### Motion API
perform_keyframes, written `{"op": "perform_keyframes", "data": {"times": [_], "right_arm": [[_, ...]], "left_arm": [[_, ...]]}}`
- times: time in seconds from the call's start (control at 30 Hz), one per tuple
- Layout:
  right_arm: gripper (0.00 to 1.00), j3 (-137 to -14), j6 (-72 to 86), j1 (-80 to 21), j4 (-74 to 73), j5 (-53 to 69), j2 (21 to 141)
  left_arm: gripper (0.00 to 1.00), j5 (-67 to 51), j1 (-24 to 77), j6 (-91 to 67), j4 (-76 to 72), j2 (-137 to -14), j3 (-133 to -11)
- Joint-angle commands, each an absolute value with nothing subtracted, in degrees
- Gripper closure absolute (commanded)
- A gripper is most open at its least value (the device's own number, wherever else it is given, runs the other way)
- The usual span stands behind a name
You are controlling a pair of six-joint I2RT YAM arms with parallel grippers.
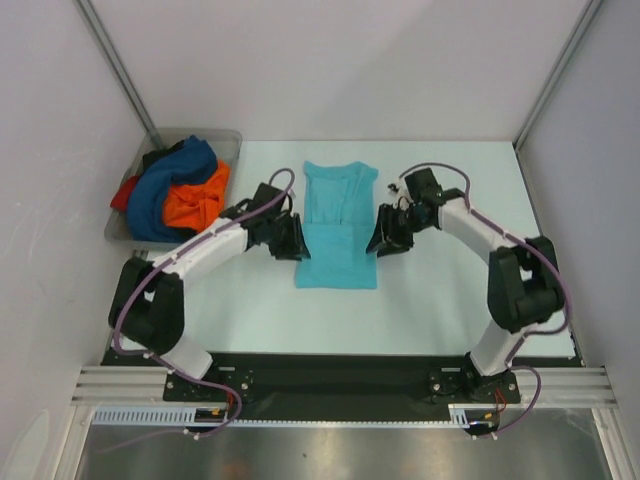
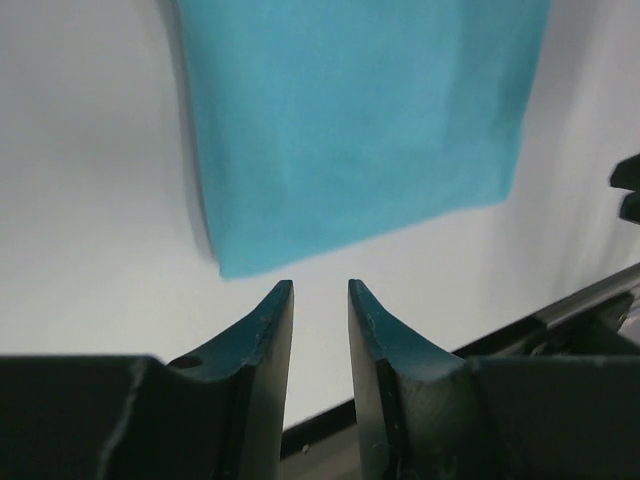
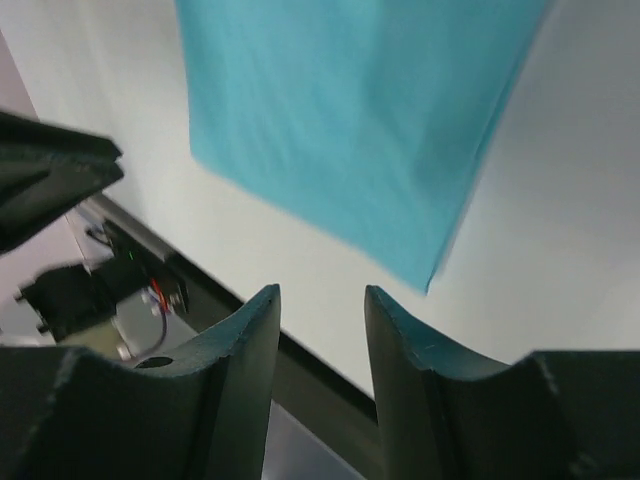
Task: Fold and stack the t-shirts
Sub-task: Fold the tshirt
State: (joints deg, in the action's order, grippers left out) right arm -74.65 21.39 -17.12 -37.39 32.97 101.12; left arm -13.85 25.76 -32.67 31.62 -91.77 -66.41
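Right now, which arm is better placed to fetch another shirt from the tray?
Left. The tray of piled shirts sits far left, nearer the left tool; the right tool is across the turquoise shirt from it. Both tools look open.

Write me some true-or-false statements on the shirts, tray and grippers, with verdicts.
1. The turquoise t-shirt lies on the table, outside the grey tray. True.
2. The left gripper is clamped on the turquoise t-shirt. False: its jaws stand apart, empty, short of the cloth.
3. The grey tray holds a dark blue t-shirt, an orange t-shirt and a red t-shirt. True.
4. The orange t-shirt is spread flat on the table. False: it lies bunched in the tray.
5. The right gripper holds nothing. True.
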Motion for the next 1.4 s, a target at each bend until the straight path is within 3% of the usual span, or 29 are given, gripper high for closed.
{"op": "perform_keyframes", "data": {"times": [0.0, 0.1, 0.33, 0.43, 0.73, 0.93, 1.23, 1.37], "right_arm": [[0.55, -62.54, 22.76, -17.32, -33.05, 31.29, 92.92], [0.54, -50.51, 28.11, -16.62, -26.39, 34.69, 86.06], [0.48, -32.28, 49.29, -16.96, -2.51, 34.37, 77.61], [0.46, -30.68, 53.69, -17.23, 1.3, 32.79, 77.96], [0.42, -22.95, 70.12, -17.93, 13.88, 27.69, 78.31], [0.43, -20.66, 77.94, -19.95, 21.26, 24.09, 80.32], [0.44, -19.95, 89.55, -26.19, 26.01, 15.56, 85.25], [0.53, -19.87, 91.23, -26.54, 24.53, 12.67, 85.61]], "left_arm": [[0.67, -10.47, 27.68, -36.46, 30.06, -81.08, -58.64], [0.67, -8.62, 27.86, -42.08, 29.36, -73.43, -50.73], [0.43, -11.51, 27.77, -62.03, 11.13, -58.64, -28.59], [0.41, -11.87, 27.34, -69.06, 3.44, -58.62, -23.12], [0.4, -11.16, 26.89, -84.7, -15.81, -66.44, -15.56], [0.47, -8.71, 26.81, -91.04, -17.22, -70.05, -15.21], [0.46, -7.82, 27.25, -97.64, -19.42, -76.37, -17.66], [0.46, -7.39, 27.68, -98.61, -19.51, -76.99, -17.84]]}}
